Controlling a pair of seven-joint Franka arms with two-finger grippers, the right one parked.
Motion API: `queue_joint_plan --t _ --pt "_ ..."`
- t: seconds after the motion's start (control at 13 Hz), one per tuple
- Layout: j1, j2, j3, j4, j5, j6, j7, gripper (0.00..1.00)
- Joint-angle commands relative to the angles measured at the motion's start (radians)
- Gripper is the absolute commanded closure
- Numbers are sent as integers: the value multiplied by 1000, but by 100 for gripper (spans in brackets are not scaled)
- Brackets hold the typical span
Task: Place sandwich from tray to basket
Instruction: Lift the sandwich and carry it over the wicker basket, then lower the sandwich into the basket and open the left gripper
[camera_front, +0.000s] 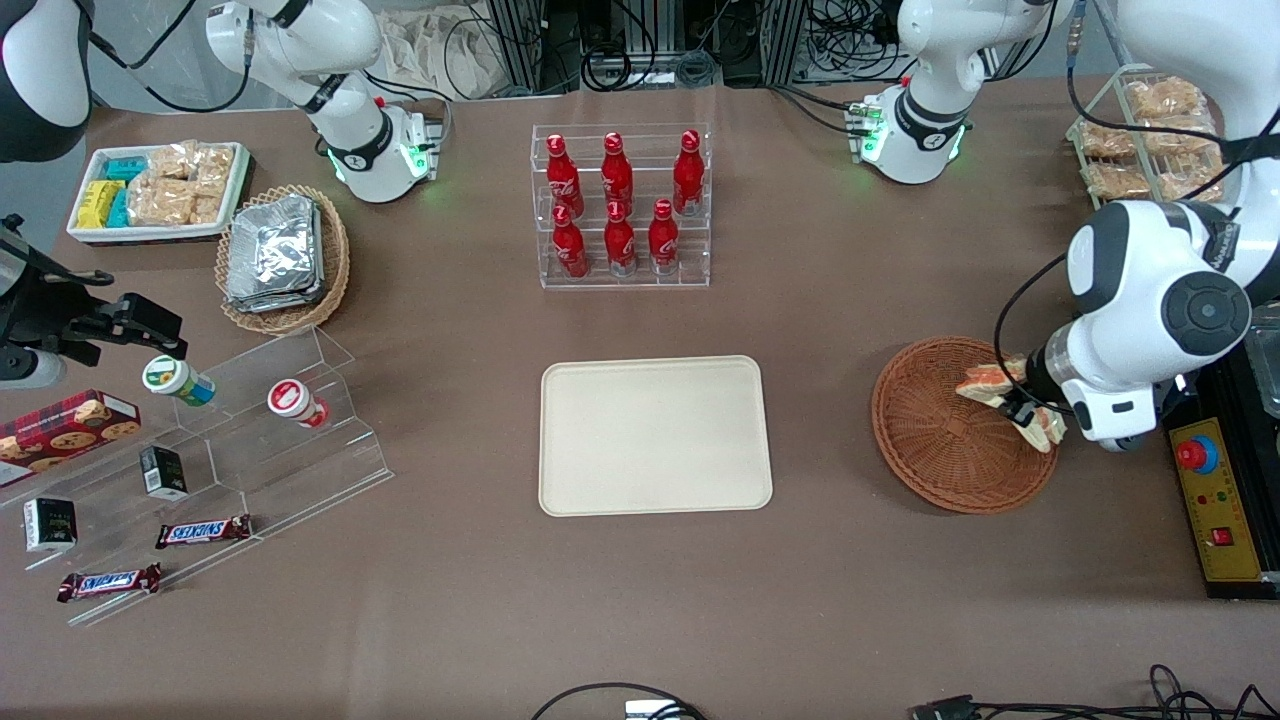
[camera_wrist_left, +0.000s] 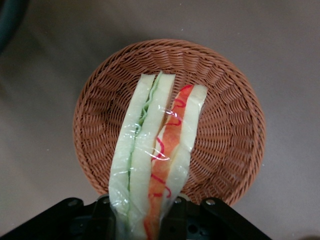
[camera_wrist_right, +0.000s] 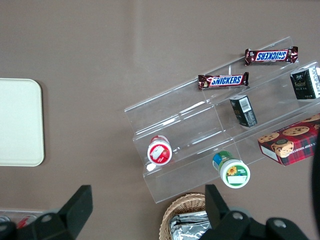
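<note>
**Sandwich pinched over the basket**

My gripper (camera_front: 1020, 408) squeezes the sandwich (camera_wrist_left: 167, 145) from both sides, at mid-height in the front view, toward the working arm's end. The sandwich sits at the basket (camera_front: 935, 430), partly over its bowl; whether they touch I can't tell. Its long axis slants across the desk (camera_front: 640, 610), one end farther from the front camera and toward the parked arm's end. The basket is round, reddish-brown wicker; the tray (camera_front: 655, 440) beside it is smooth, pale, round-cornered. Glossy clear wrap covers long white bread slabs, frilly green filling and an orange layer squiggled with red.
</note>
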Motion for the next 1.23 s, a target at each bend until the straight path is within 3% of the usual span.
queue_joint_plan --t 0.0,0.15,0.38,0.46,0.62,1.0,1.15 --pt "17 81 -16 38 -36 20 -13 87" --pt "14 167 -16 95 -75 31 -13 80" --pt "14 246 -16 109 -63 98 -16 76" --pt "12 263 -16 109 -59 121 -24 71" --pt "14 261 -16 109 -58 117 -27 0" --pt "30 173 -11 109 -55 -10 10 0" --pt "66 95 -13 109 -53 -110 156 0"
